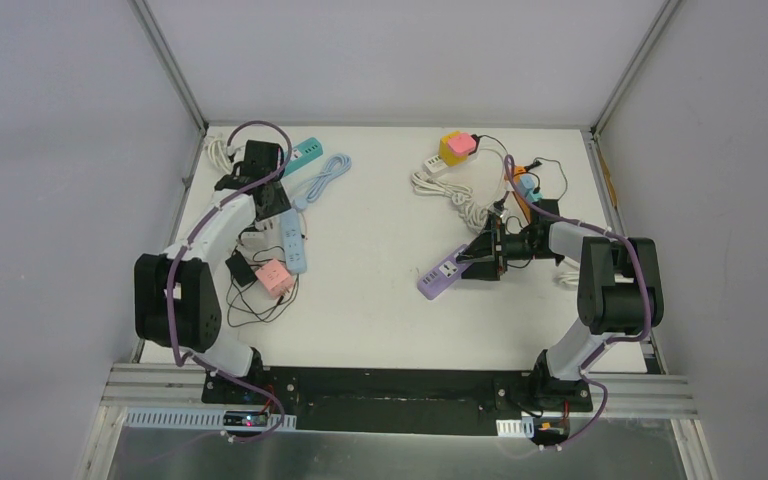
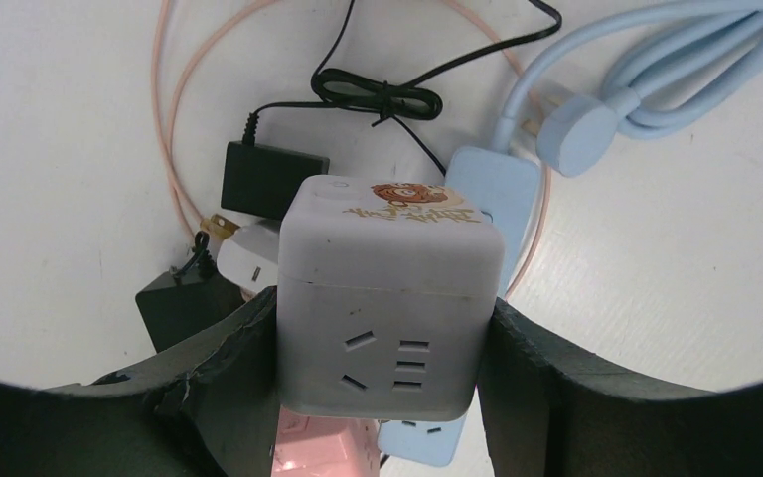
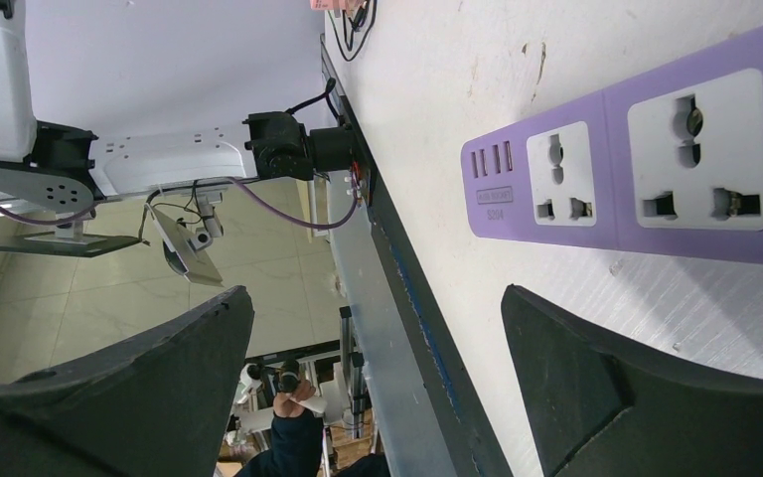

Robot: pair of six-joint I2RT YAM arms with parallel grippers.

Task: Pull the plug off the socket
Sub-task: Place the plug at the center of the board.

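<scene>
My left gripper (image 2: 382, 373) is shut on a white cube socket (image 2: 389, 288) with a cartoon sticker on top, and holds it above a pink cube socket (image 2: 323, 449) and a light blue power strip (image 2: 492, 189). The cube's facing outlets are empty. A white adapter (image 2: 248, 260) sits against its left side; I cannot tell if it is plugged in. In the top view this gripper (image 1: 263, 228) is at the left. My right gripper (image 3: 378, 383) is open and empty, lying sideways just beside a purple power strip (image 3: 646, 164), whose outlets are empty; both also show in the top view, gripper (image 1: 480, 255) and strip (image 1: 442, 272).
Black adapters (image 2: 270, 179) with thin black cords lie left of the white cube. A coiled light blue cable (image 1: 325, 175) and a teal strip (image 1: 307, 152) lie at the back left. A yellow and pink cube (image 1: 457, 147) with a white cord (image 1: 450, 190) sits at the back right.
</scene>
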